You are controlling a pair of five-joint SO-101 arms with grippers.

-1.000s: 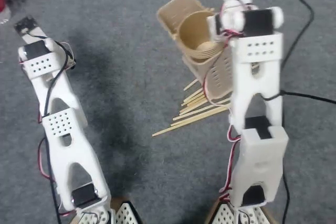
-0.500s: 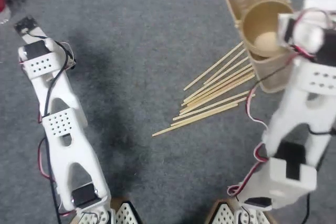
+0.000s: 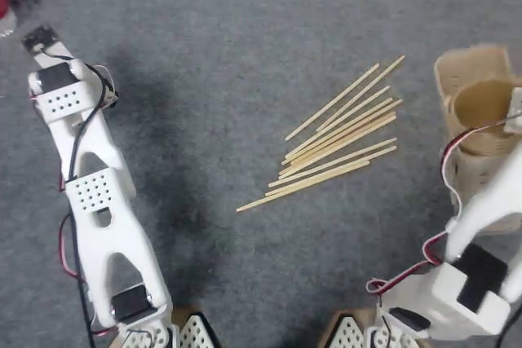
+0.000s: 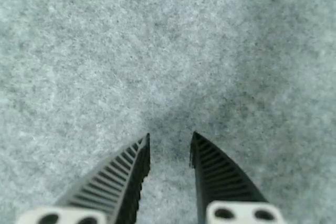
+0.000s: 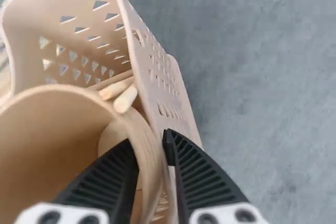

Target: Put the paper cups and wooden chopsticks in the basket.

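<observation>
When seen from the high view, the left arm [image 3: 90,193] stands at the left of the grey table [image 3: 212,79], and the right arm [image 3: 469,283] stands at the near right. A loose bundle of wooden chopsticks [image 3: 338,140] lies on the table right of centre, fanned out toward the far right. The basket [image 3: 466,63] is at the right edge, apart from the bundle, with a paper cup [image 3: 483,107] inside it.

In the left wrist view, the left gripper [image 4: 169,137] hangs over the table, its jaws a narrow gap apart and holding nothing.

In the right wrist view, the right gripper [image 5: 149,142] is closed on the rim of the paper cup. One finger is inside the cup and the other is outside it, at the basket wall. Whether the wall is clamped too cannot be told. Two chopstick ends [image 5: 121,94] lie inside the basket beside the cup.
</observation>
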